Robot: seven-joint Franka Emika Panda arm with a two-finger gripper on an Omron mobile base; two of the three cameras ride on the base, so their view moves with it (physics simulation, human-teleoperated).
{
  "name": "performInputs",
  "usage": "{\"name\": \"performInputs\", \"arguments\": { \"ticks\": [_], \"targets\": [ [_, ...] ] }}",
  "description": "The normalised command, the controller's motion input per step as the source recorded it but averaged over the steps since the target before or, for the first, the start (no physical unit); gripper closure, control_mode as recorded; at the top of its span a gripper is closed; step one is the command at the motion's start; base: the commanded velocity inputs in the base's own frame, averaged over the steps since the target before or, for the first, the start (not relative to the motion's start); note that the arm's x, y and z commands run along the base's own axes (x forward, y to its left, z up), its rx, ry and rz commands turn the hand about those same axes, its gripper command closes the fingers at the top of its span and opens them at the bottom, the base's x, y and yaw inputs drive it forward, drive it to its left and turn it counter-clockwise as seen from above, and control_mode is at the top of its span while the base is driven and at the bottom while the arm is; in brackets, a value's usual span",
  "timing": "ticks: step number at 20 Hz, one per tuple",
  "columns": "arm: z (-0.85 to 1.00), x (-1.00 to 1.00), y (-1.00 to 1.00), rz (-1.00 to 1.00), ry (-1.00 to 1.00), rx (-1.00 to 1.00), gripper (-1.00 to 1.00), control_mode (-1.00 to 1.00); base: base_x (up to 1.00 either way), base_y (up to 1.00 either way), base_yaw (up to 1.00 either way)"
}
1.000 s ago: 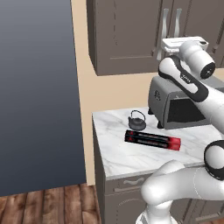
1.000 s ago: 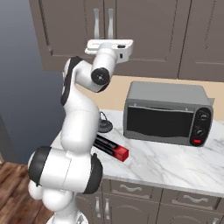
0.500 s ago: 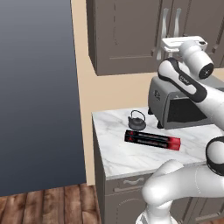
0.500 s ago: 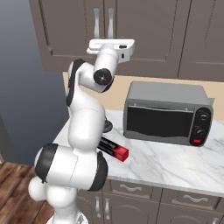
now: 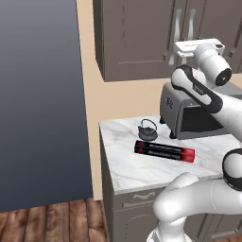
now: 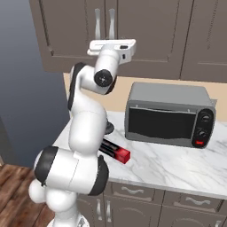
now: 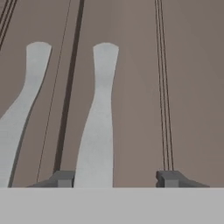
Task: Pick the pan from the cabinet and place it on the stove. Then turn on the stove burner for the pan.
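Note:
The cabinet (image 5: 137,38) (image 6: 146,31) hangs above the counter with both doors closed. Its two long silver handles (image 5: 177,30) (image 6: 97,24) run side by side at the door seam. My gripper (image 5: 189,47) (image 6: 111,42) is raised against the doors at the lower ends of these handles. In the hand view the gripper (image 7: 118,179) is open, and the right-hand handle (image 7: 103,122) stands between its dark fingertips (image 7: 173,179), close to the left tip and clear of the right one. The pan is hidden and the stove is out of view.
A marble counter (image 5: 123,165) (image 6: 177,164) holds a small black teapot (image 5: 147,130), a long red-and-black box (image 5: 164,150) (image 6: 116,150) and a grey toaster oven (image 5: 198,116) (image 6: 166,115). A tall dark grey panel (image 5: 38,94) stands left of the counter.
The arm's lower links have shifted slightly. The hand stays at the cabinet handles.

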Motion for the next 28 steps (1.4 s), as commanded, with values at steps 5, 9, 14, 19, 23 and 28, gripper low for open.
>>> {"name": "performInputs", "arguments": {
  "ticks": [5, 9, 14, 19, 23, 28],
  "targets": [
    [-0.25, 0.00, 0.38, 0.00, 0.05, -0.10, 1.00, -1.00, 0.00, 0.00, 0.00],
    [-0.16, 0.03, 0.22, 0.03, 0.07, -0.05, 1.00, -1.00, 0.00, 0.00, 0.00],
    [-0.01, -0.02, -0.04, 0.08, 0.02, 0.00, 1.00, -1.00, 0.00, 0.00, 0.00],
    [0.00, -0.19, -0.21, 0.10, 0.00, 0.00, 1.00, -1.00, 0.00, 0.00, 0.00],
    [0.01, -0.33, -0.28, 0.10, 0.00, 0.00, 1.00, -1.00, 0.00, 0.00, 0.00],
    [0.03, -0.49, -0.35, 0.08, 0.00, 0.00, 1.00, -1.00, 0.00, 0.00, 0.00]
  ]
}}
